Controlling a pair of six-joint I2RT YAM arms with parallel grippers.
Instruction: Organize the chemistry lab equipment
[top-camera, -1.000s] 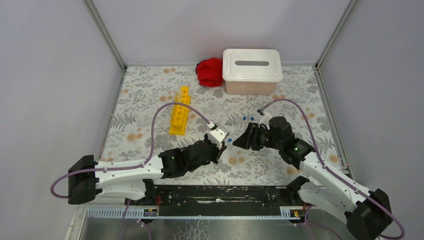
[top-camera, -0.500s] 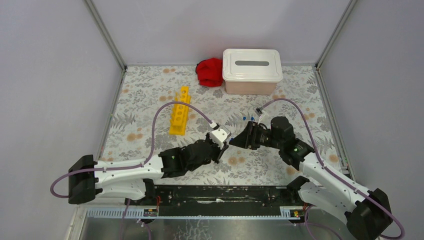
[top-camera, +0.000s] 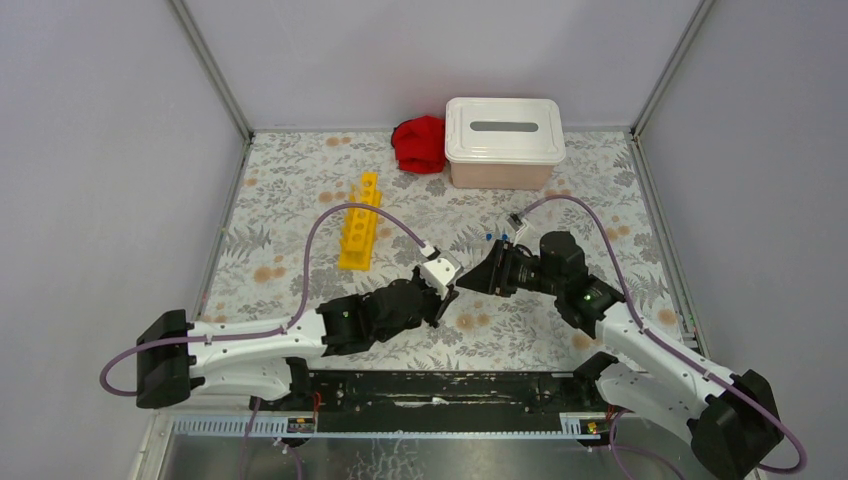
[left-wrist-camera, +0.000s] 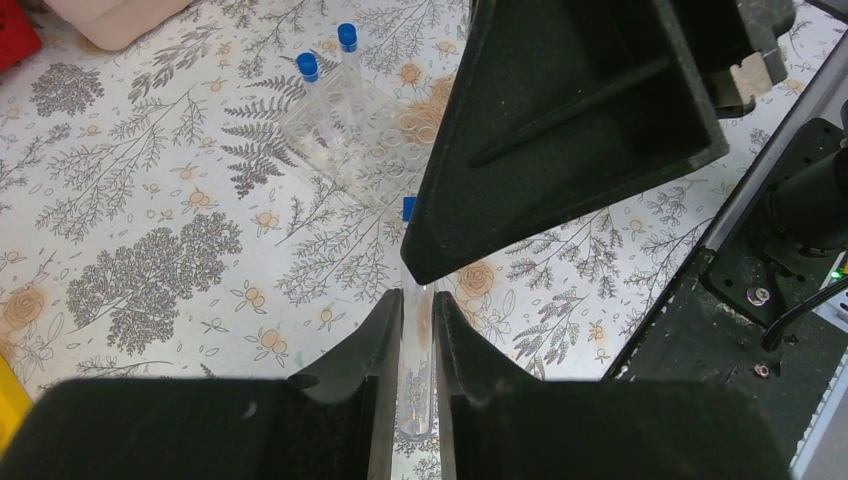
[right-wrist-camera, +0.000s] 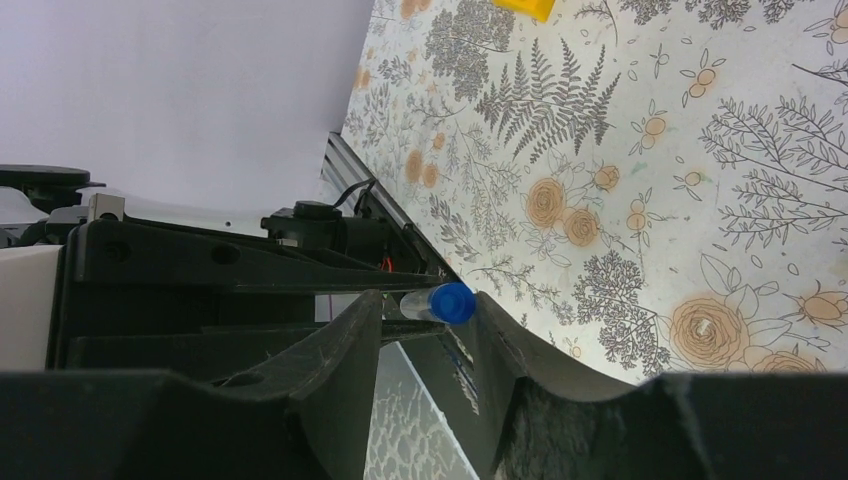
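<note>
Left wrist view: the left tool (left-wrist-camera: 417, 298) clamps a clear blue-capped tube (left-wrist-camera: 416, 395) at lower mid-frame, over the flowered desk (left-wrist-camera: 150, 200). The right tool (right-wrist-camera: 428, 305) straddles its blue cap (right-wrist-camera: 452, 302), jaws parted. The yellow rack (top-camera: 359, 234) lies left of centre in the top view.

Rack (top-camera: 359, 224) left of tube (left-wrist-camera: 417, 400); bin (top-camera: 503, 142) behind, cloth (top-camera: 420, 143) left of bin.

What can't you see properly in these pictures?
- Right wrist view: whether the right end effector touches the tube; the gap is too thin.
- Left wrist view: the tube's middle, behind the right end effector.
- Top view: inside the bin, under its lid.
- Right wrist view: most of the rack, cut off by the top edge.
</note>
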